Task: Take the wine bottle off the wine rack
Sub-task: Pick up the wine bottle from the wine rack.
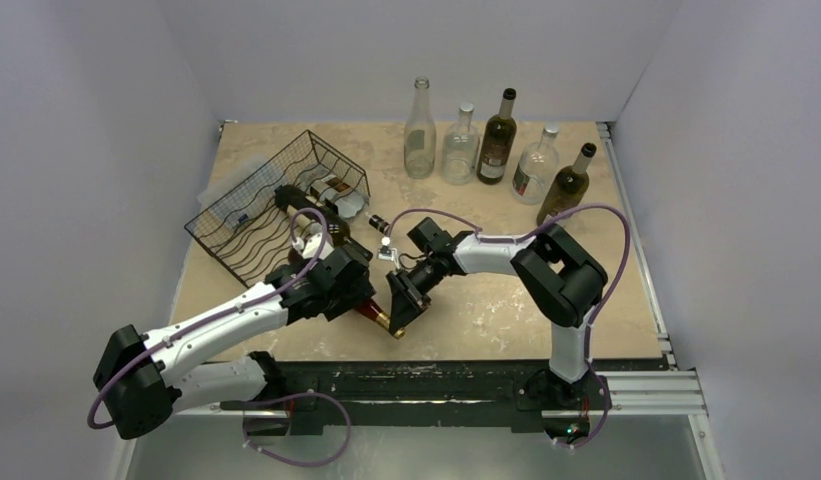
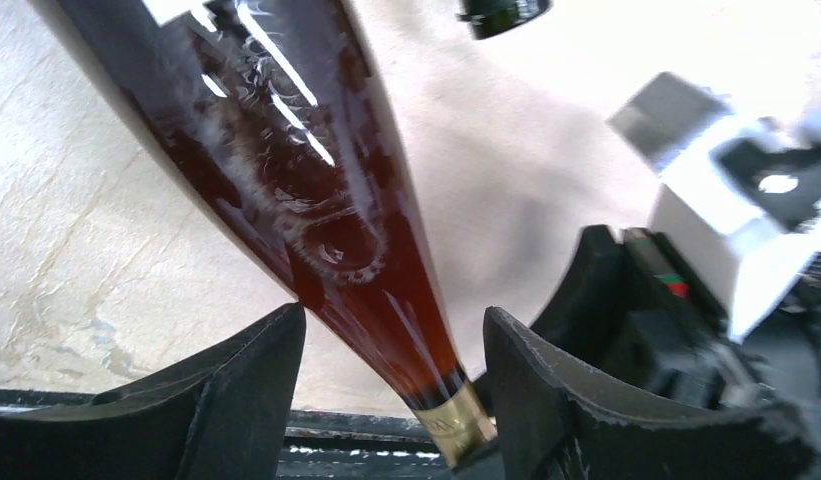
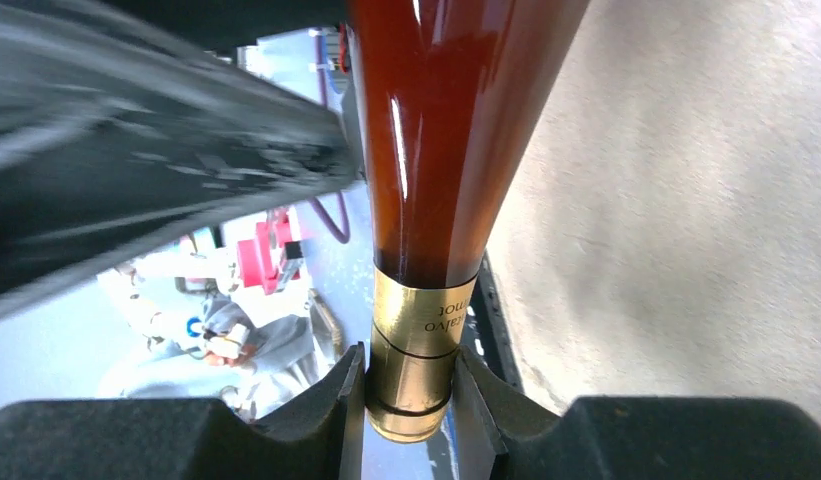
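I have the wine bottle [image 3: 456, 130], dark amber glass with a gold foil collar at the neck, off the black wire-mesh wine rack [image 1: 251, 215]. It lies near the middle of the beige stone-pattern desk [image 1: 506, 310], just to the near right of the rack. Its long axis runs from far left to near right, with the neck end pointing at the near edge.

The right gripper [image 3: 411, 400] sits at that neck end, its jaws pinching the gold collar from both sides. The left gripper [image 2: 393, 320] straddles the shoulder further up the glass. Its jaws are spread, with a clear gap on one side, so I judge it bears little or nothing. Whether the body rests on the desk I cannot tell.

The next move hangs on the right arm. It has the only grip, and that is at the thin end, with the heavy body stretching away to the far left under the left wrist.
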Available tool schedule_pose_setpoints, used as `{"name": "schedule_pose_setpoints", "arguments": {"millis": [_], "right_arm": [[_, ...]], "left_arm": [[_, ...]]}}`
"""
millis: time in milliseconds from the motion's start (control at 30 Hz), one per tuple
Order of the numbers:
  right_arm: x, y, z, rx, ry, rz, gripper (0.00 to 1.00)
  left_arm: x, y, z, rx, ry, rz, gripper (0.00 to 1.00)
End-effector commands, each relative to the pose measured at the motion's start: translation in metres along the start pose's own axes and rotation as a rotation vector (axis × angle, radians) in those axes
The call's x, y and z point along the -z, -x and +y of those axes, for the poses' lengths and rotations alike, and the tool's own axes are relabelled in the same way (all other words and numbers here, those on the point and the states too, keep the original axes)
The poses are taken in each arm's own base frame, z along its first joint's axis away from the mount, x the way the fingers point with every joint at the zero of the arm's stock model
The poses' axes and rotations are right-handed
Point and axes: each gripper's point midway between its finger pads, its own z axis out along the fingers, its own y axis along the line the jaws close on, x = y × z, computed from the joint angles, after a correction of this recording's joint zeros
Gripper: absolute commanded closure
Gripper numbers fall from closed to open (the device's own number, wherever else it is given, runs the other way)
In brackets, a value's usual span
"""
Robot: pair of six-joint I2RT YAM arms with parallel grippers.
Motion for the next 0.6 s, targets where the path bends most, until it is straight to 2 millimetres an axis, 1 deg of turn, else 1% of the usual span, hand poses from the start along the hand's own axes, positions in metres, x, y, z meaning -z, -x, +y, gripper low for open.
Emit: {"name": "schedule_pose_setpoints", "arguments": {"millis": [0,100,233,333,433,500,567], "right_arm": [[0.006,-0.004,0.023,0.159,0.057,-0.008,0.94],[0.008,-0.012,0.023,0.166,0.07,0.022,0.94],[0.014,-0.033,0.011,0.155,0.041,0.096,0.95],[0.019,-0.041,0.007,0.15,0.033,0.102,0.95],[0.026,-0.045,0.007,0.154,0.034,0.1,0.96],[0.031,-0.045,0.007,0.153,0.032,0.088,0.96],[0.035,-0.046,0.005,0.154,0.024,0.082,0.96]], "left_arm": [[0.016,0.024,-0.035,-0.009,-0.136,-0.083,0.35],[0.015,0.021,-0.037,0.004,-0.137,-0.067,0.34],[0.017,0.02,-0.041,-0.013,-0.159,-0.064,0.34],[0.022,0.023,-0.044,-0.042,-0.197,-0.073,0.33],[0.031,0.026,-0.046,-0.107,-0.246,-0.09,0.32],[0.04,0.028,-0.048,-0.178,-0.299,-0.106,0.3],[0.05,0.027,-0.052,-0.285,-0.384,-0.124,0.26]]}}
